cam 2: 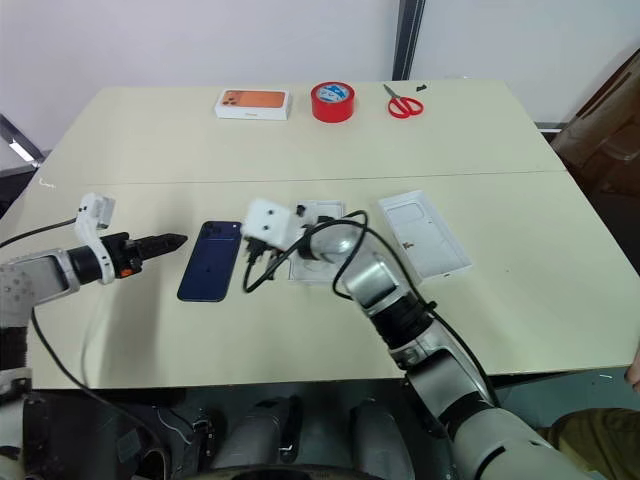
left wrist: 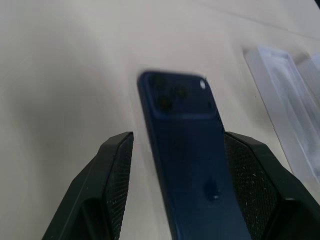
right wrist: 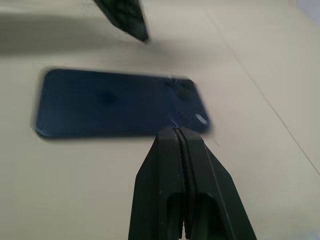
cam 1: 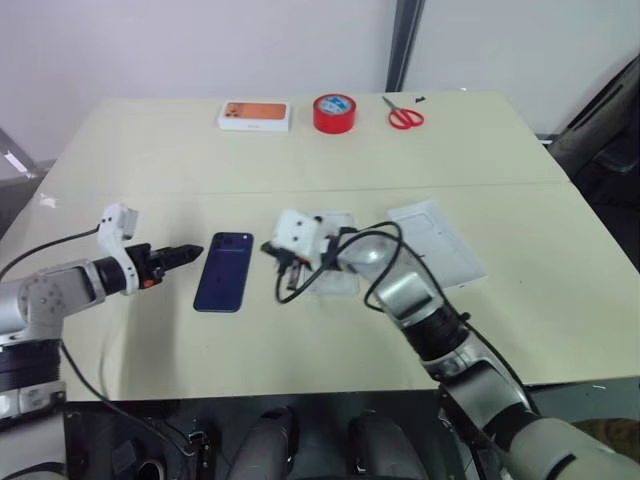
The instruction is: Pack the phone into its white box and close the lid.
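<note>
1 phone (cam 1: 224, 271), 2 grippers (cam 1: 188, 254) (right wrist: 176, 137)

I count one phone (cam 1: 224, 271), lying between my two hands. Beyond my right hand I see two flat white pieces: one partly hidden behind that hand (cam 1: 335, 255), which I cannot identify, and one open box half beside it. Far ahead of both hands lie one carton with an orange phone picture (cam 1: 255, 115), one red tape roll (cam 1: 335, 112) and one pair of red scissors (cam 1: 404, 115).
</note>
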`<action>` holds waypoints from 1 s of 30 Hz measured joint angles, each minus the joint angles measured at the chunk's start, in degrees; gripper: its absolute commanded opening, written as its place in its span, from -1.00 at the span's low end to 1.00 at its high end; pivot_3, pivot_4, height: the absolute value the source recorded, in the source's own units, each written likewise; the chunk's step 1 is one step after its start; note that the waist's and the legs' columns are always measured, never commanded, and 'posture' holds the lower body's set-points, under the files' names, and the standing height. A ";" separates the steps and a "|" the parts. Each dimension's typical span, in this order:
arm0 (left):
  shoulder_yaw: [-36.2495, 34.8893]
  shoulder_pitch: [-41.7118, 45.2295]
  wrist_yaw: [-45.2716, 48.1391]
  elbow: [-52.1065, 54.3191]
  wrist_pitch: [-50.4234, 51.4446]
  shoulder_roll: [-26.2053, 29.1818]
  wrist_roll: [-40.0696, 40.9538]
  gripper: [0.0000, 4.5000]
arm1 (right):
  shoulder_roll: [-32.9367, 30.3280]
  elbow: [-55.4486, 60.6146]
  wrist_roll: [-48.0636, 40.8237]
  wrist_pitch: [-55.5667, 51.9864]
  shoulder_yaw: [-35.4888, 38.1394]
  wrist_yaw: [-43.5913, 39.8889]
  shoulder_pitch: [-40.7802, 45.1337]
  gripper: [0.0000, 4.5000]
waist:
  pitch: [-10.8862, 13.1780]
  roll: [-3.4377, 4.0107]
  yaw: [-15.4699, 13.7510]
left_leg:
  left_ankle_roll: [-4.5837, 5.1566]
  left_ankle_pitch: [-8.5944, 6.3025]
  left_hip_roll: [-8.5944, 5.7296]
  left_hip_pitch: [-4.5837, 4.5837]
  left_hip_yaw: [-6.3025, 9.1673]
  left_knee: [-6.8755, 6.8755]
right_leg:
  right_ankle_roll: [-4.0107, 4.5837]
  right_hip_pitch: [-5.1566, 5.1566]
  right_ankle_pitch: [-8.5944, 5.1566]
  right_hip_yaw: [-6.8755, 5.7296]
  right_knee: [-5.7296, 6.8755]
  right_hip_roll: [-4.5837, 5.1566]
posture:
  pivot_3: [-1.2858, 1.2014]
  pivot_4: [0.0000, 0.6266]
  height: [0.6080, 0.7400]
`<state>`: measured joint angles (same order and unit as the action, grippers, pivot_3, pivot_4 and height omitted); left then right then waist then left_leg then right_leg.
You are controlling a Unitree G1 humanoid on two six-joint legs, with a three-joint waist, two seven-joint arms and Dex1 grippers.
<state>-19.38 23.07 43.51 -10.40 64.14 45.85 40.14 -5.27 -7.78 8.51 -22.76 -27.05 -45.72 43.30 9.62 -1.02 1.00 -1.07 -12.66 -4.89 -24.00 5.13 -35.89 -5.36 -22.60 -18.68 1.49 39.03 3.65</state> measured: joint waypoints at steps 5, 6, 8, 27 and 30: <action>3.52 -1.99 3.14 -0.84 2.67 0.22 -0.06 0.33 | 2.61 -5.01 4.07 -3.87 -5.97 1.77 0.92 -0.97 | -0.02 -0.02 0.04 | -0.02 0.01 -0.01 -0.02 0.00 0.00 | 0.01 -0.05 0.00 0.01 0.06 0.00 | 0.03 -0.52 0.91; 3.98 -1.95 3.56 -0.76 2.65 0.34 -0.23 0.33 | 2.69 -6.08 5.19 -4.62 -7.35 2.14 1.15 -0.97 | -0.02 -0.01 0.01 | -0.02 0.01 -0.01 -0.02 0.01 0.01 | 0.01 -0.05 0.00 0.00 0.06 0.00 | 0.03 -0.52 0.91; 4.63 -1.89 4.08 -0.74 2.70 0.28 -0.43 0.33 | 2.81 -7.19 6.72 -5.47 -8.77 2.67 1.63 -0.97 | -0.02 0.00 0.01 | -0.03 0.01 -0.02 -0.02 0.01 0.01 | 0.01 -0.06 0.00 0.01 0.06 0.01 | 0.03 -0.52 0.91; 6.74 2.20 3.98 -1.84 3.53 -7.83 -3.57 0.33 | 2.85 -11.24 10.05 -4.92 -9.91 3.69 3.58 -0.97 | -0.65 0.66 -0.95 | 0.22 -0.12 -0.20 0.28 0.12 -0.03 | 0.00 0.32 -0.01 -0.04 0.06 0.14 | 0.03 -0.52 0.91; 6.84 2.66 4.10 -1.30 4.88 -9.07 -3.14 0.33 | 2.78 -11.20 10.37 -4.70 -9.91 3.56 3.57 -0.97 | -0.66 0.66 -1.00 | 0.23 -0.13 -0.20 0.28 0.12 -0.04 | 0.00 0.32 -0.01 -0.03 0.06 0.14 | 0.03 -0.52 0.91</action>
<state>-12.53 25.72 47.61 -11.70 69.02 36.78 37.01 -2.49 -18.98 18.88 -27.46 -36.96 -42.16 46.86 8.97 -0.36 0.00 -0.84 -12.79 -5.09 -23.72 5.24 -35.93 -5.36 -22.28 -18.69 1.46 39.09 3.80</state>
